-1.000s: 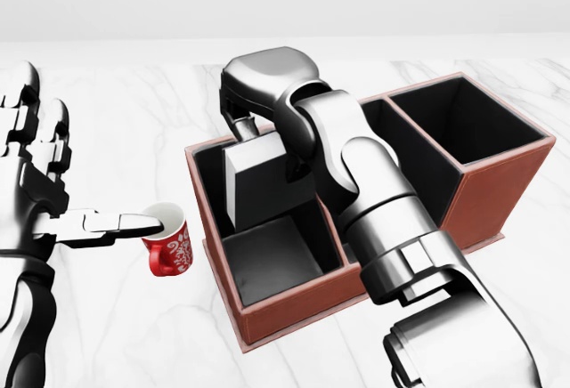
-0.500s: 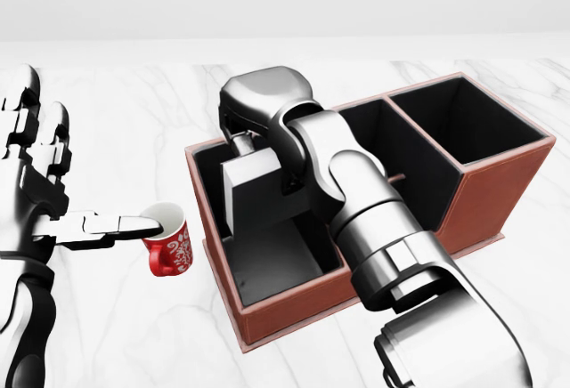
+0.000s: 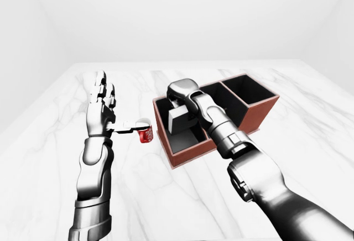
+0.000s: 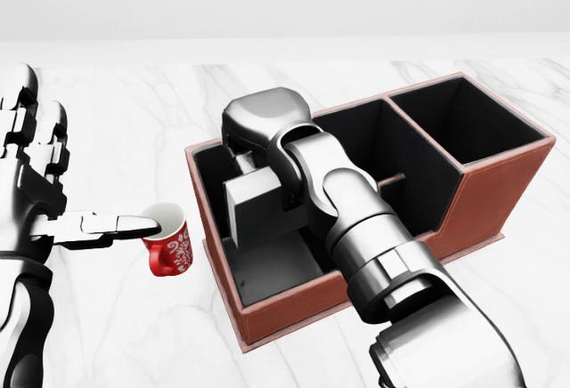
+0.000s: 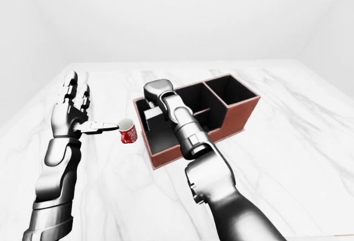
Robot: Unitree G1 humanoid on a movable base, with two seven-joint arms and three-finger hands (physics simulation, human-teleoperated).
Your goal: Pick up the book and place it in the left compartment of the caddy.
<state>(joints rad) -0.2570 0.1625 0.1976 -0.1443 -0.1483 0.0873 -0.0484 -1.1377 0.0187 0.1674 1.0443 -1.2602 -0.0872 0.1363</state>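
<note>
The red-brown caddy (image 4: 492,194) with black compartments lies on the white marble table. My right hand (image 4: 250,158) reaches down over its left compartment and is shut on the grey book (image 4: 256,211). The book hangs upright from the hand, still high over that compartment. The hand's fingers are mostly hidden behind the wrist. My left hand (image 4: 46,194) is open at the left of the head view, fingers up, its thumb (image 4: 116,223) pointing right at the mug's rim.
A red mug with a white pattern (image 4: 169,244) stands just left of the caddy, by my left thumb. The caddy's middle (image 4: 392,152) and right (image 4: 459,117) compartments hold nothing. A white wall rises beyond the table.
My right hand has moved down with the book, towards the left compartment. The left hand and the mug have not moved.
</note>
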